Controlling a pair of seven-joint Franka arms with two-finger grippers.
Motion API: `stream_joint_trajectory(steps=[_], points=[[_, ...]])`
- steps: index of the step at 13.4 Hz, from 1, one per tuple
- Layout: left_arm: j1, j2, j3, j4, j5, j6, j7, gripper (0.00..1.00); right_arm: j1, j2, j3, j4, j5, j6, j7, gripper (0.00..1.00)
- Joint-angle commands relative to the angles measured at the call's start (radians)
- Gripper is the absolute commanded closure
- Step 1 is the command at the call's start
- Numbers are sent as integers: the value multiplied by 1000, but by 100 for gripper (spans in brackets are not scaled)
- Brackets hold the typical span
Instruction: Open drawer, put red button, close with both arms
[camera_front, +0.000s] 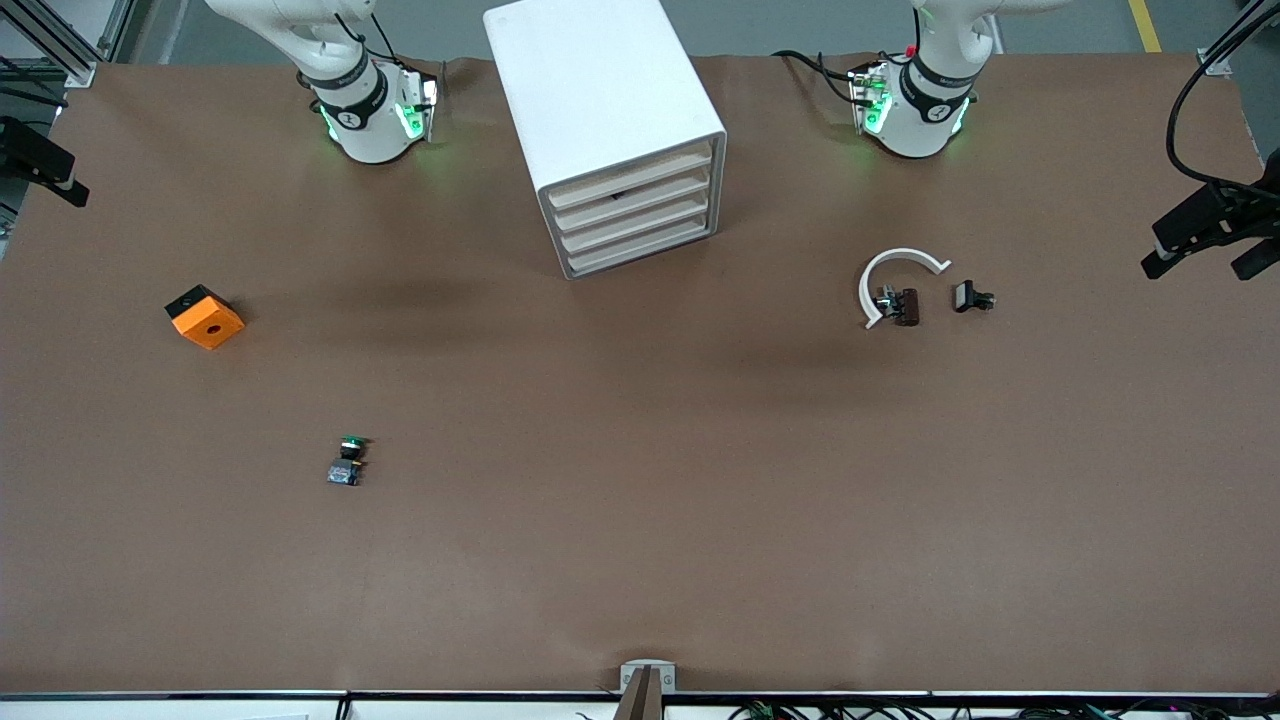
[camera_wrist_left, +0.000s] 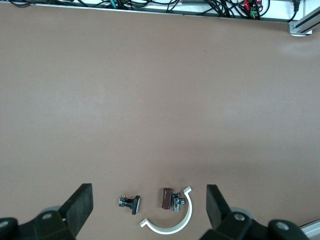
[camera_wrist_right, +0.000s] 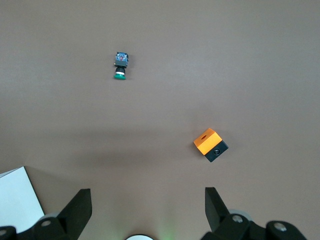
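Toward the right arm's end of the counter (camera_front: 640, 560), an orange block (camera_front: 205, 317) with a black underside sits apart from everything, with bare surface all round it. The right arm (camera_front: 360, 110) waits above the counter's far edge. Its right jaws are spread wide and hold nothing, hanging over bare counter beside the cabinet's corner.

Nearer the camera lies the only push-button I can make out, and its cap is green. This green button (camera_front: 347, 460) lies on its side, its long axis running near to far, cap at the farther end and bluish base at the nearer. Whether a red button is anywhere here I cannot tell.

The white drawer cabinet (camera_front: 600, 110) stands at the far edge between the arms, its top cut off by the frame. Its four drawers (camera_front: 632, 218) are shut and face the wide open middle.

Toward the left arm's end lies a white arc (camera_front: 895, 265), with a small brown-and-metal part (camera_front: 902, 306) inside its curve and a black clip (camera_front: 970, 297) just beside it. Both are too small to identify. The left arm (camera_front: 925, 100) waits above the far edge, left jaws spread and empty.
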Motion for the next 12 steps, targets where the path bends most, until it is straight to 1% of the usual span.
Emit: stream_joint_trajectory(steps=[1, 3, 5, 6, 10, 12], points=[[-11, 8, 6, 24, 17, -23, -4, 0, -17, -27, 11, -32, 12, 18, -6, 0], [-13, 23, 6, 58, 23, -49, -7, 0, -17, -25, 11, -31, 12, 15, -6, 0], [-25, 31, -6, 72, 118, -89, -10, 0, -18, -24, 11, -27, 14, 7, -6, 0], [-22, 31, -18, 76, 116, -89, -7, 0, -18, -24, 11, -27, 14, 2, -6, 0], [-19, 39, -20, 75, 96, -93, -8, 0, -17, -22, 11, -26, 15, -8, 3, 0], [-16, 39, -20, 75, 94, -95, -5, 0, -17, -19, 11, -8, 15, -10, 3, 0]])
